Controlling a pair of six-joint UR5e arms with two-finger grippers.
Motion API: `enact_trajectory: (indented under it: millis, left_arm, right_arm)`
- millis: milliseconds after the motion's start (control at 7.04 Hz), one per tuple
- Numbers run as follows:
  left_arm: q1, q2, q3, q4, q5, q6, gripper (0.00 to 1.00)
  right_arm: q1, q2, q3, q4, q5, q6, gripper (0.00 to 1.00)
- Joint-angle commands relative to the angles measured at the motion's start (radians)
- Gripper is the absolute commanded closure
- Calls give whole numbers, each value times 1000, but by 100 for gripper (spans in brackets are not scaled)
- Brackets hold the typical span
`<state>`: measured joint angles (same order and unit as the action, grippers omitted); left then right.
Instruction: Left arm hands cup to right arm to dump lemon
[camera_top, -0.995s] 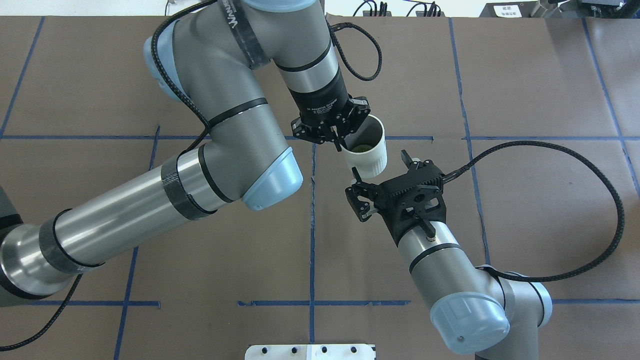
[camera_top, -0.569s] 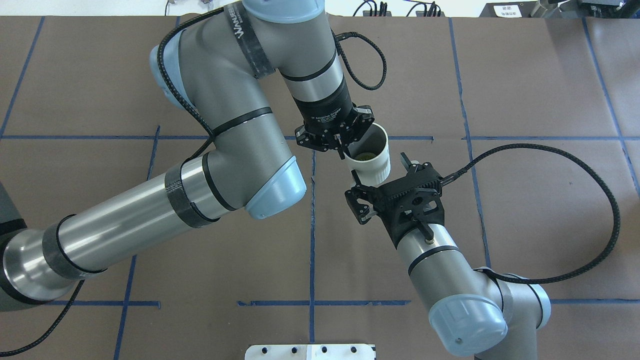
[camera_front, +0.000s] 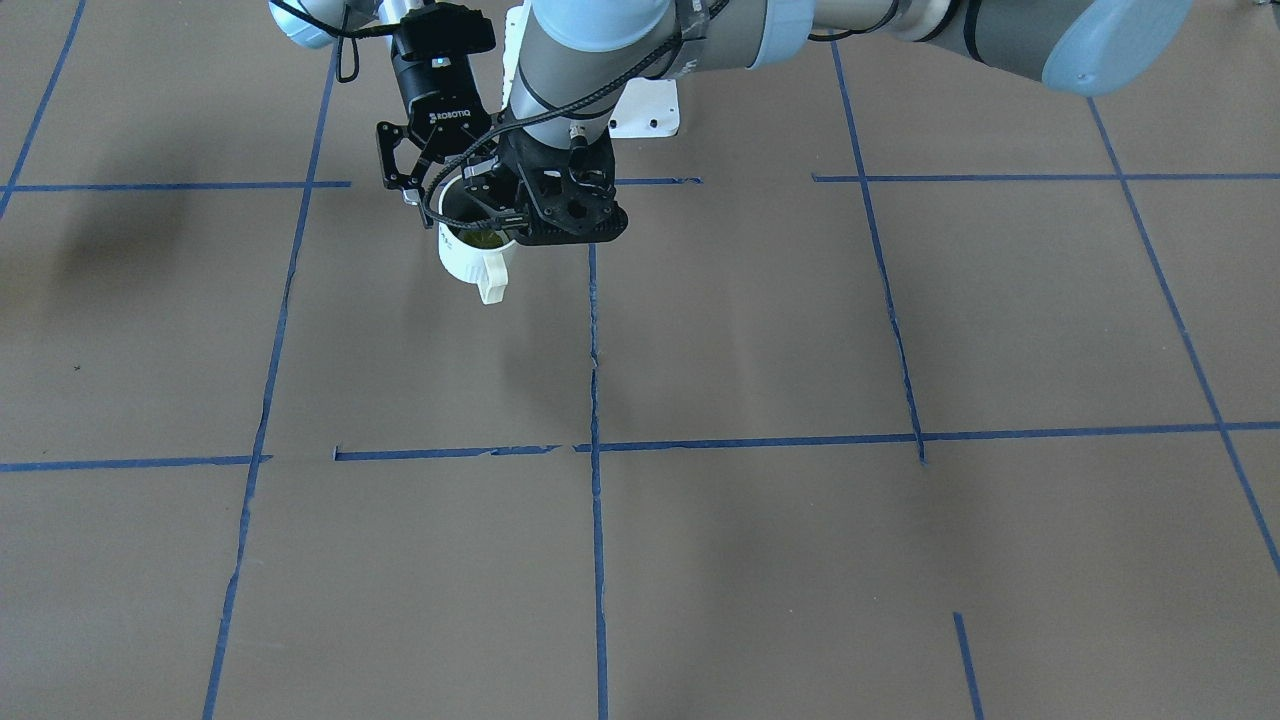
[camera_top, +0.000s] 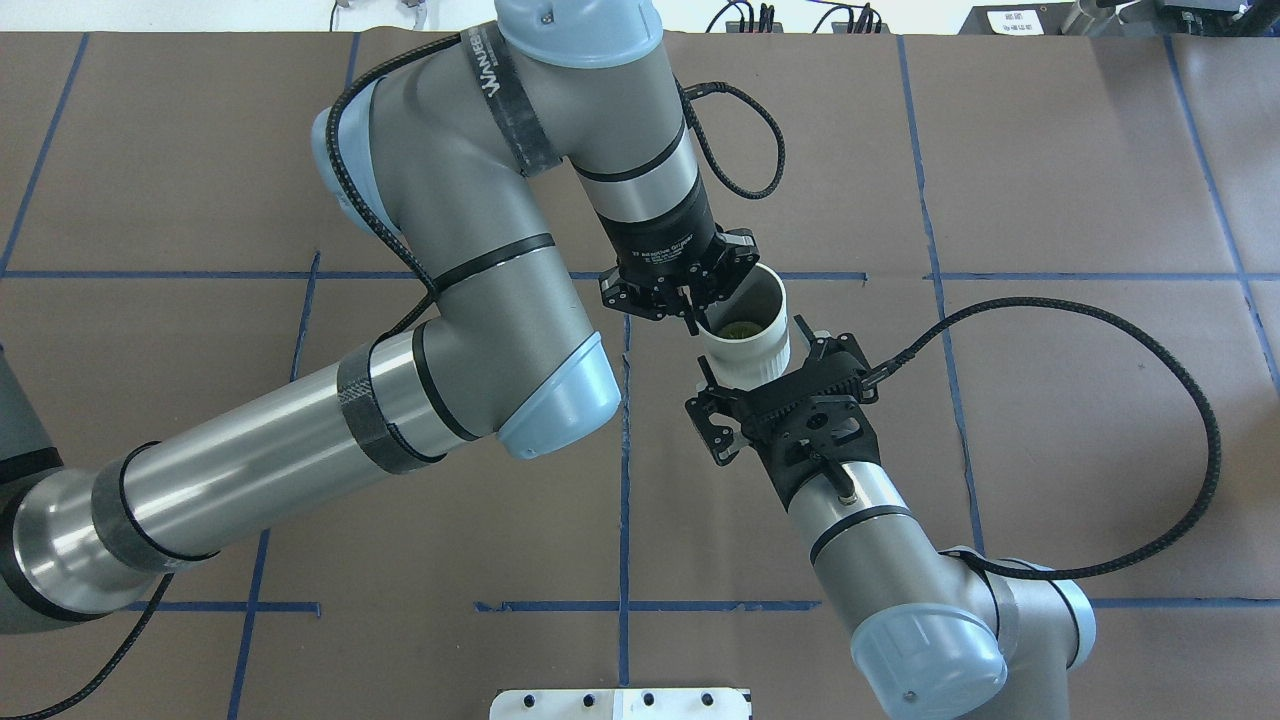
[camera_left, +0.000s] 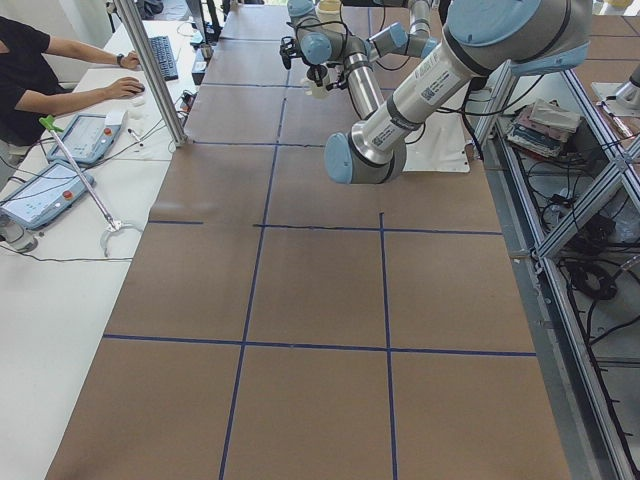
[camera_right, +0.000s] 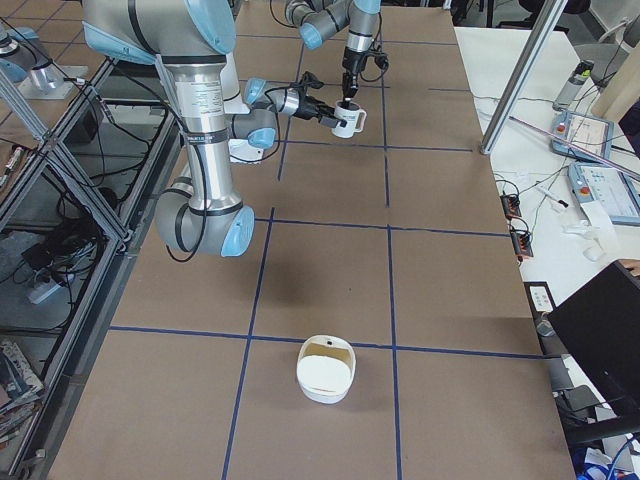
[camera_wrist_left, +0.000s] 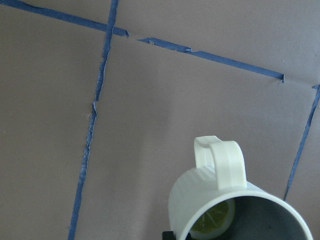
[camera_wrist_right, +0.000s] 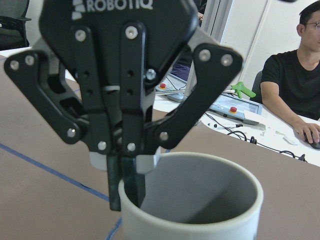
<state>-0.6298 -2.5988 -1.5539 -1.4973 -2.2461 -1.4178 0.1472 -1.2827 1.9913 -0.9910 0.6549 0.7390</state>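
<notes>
Brown paper (camera_top: 1050, 150) lies below; the left gripper (camera_top: 692, 312) pinches the cup (camera_top: 748, 352) by its rim. The right gripper (camera_top: 754, 350), spread wide and flanking the body, should close squarely before any release, keeping the lemon (camera_top: 740, 328) level.

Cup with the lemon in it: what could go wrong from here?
The left gripper pinches the cup only by its rim, so it might tilt and spill the lemon early. The right gripper is open around the cup; if the left lets go before it shuts, the cup could fall.
</notes>
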Motion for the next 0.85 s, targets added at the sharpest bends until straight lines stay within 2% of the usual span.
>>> enact_trajectory:
  millis: [0, 284, 426, 569, 711]
  left_arm:
    - [19, 3, -40, 19, -1, -4, 100]
    - [27, 0, -57, 23, -1, -9, 100]
    - [25, 0, -58, 23, -1, -10, 100]
    - [25, 3, -64, 23, -3, -12, 92]
    - [25, 6, -78, 23, 5, -12, 1]
  right_arm:
    - [0, -1, -6, 0, -15, -9, 0]
    - [-8, 0, -23, 3, -14, -7, 1]
    - [-9, 2, -22, 5, -14, -4, 26]
    - [-11, -3, -22, 5, -14, -7, 64]
    - [-12, -13, -23, 5, -14, -9, 79]
